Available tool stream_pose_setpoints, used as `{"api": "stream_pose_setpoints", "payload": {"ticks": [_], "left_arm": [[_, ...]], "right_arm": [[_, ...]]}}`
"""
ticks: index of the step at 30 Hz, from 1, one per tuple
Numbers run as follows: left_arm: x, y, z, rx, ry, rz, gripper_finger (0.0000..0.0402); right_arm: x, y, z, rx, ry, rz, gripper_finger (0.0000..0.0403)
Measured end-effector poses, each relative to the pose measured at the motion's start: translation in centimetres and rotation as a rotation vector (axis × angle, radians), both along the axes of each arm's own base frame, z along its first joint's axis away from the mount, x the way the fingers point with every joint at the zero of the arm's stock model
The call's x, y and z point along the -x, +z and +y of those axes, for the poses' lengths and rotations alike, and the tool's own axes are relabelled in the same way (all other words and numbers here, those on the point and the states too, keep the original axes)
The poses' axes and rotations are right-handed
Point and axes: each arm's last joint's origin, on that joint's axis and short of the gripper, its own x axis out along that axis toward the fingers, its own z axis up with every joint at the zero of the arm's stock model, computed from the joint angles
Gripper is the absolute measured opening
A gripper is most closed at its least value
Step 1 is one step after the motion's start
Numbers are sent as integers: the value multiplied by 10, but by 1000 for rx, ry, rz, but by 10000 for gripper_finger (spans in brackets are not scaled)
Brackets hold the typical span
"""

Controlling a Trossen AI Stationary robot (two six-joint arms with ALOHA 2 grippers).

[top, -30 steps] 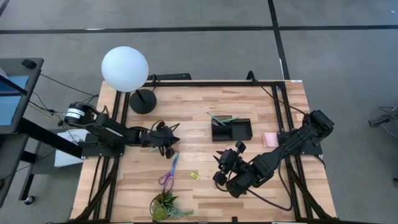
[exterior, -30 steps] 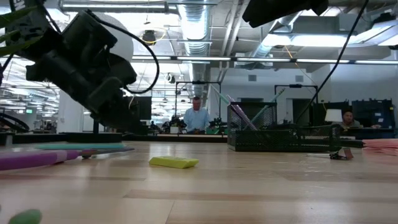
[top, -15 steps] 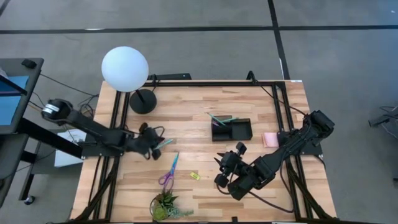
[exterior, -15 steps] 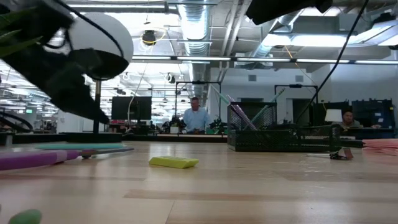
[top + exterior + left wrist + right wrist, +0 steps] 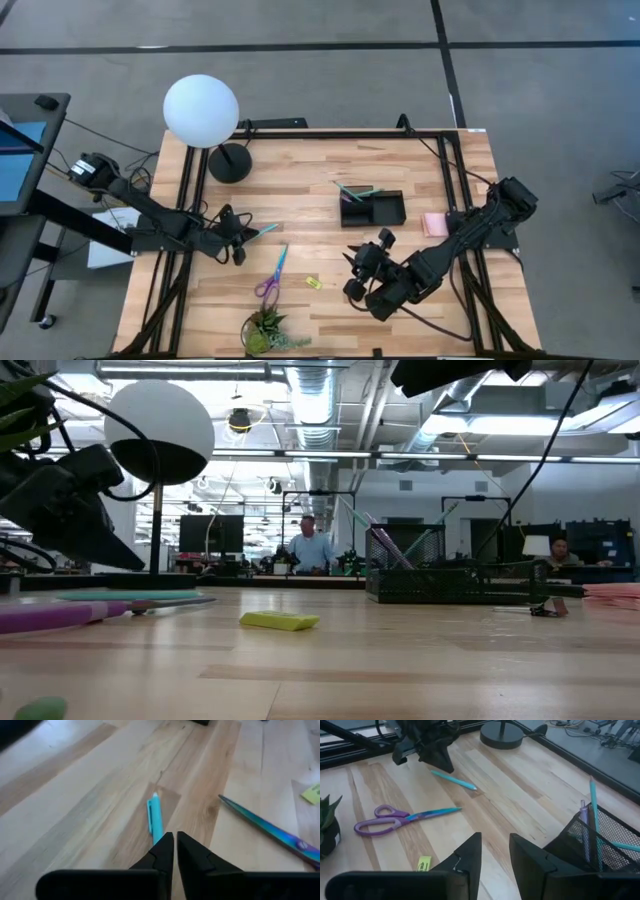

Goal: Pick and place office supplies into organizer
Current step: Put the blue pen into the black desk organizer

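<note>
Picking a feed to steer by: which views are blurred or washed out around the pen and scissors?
Left wrist view: teal pen fairly sharp, own left gripper in the foreground softer. Low view: scissors close and out of focus, bright ceiling lights glaring behind. High view: evenly lit, pen and scissors small. Right wrist view: both clear, right gripper blurred.

The light wooden table (image 5: pixel 320 170) carries a black lamp base (image 5: pixel 229 162), a black mesh organizer (image 5: pixel 372 210), a pink sticky-note pad (image 5: pixel 434 224), a teal pen (image 5: pixel 263 231), purple-handled scissors (image 5: pixel 272 275), a small yellow piece (image 5: pixel 313 283) and a green plant (image 5: pixel 266 332).
</note>
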Motion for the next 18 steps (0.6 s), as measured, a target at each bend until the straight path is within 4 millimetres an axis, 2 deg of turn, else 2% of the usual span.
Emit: {"api": "stream_pose_setpoints", "payload": {"ticks": [11, 14, 18], "left_arm": [[4, -7, 2, 17, 20, 19, 155], [3, -9, 2, 6, 34, 38, 171], [-1, -9, 2, 22, 47, 13, 172]], "right_arm": [[-2, 0, -2, -2, -7, -2, 93], [-3, 0, -4, 7, -6, 5, 93], [-5, 0, -7, 29, 3, 21, 93]]}}
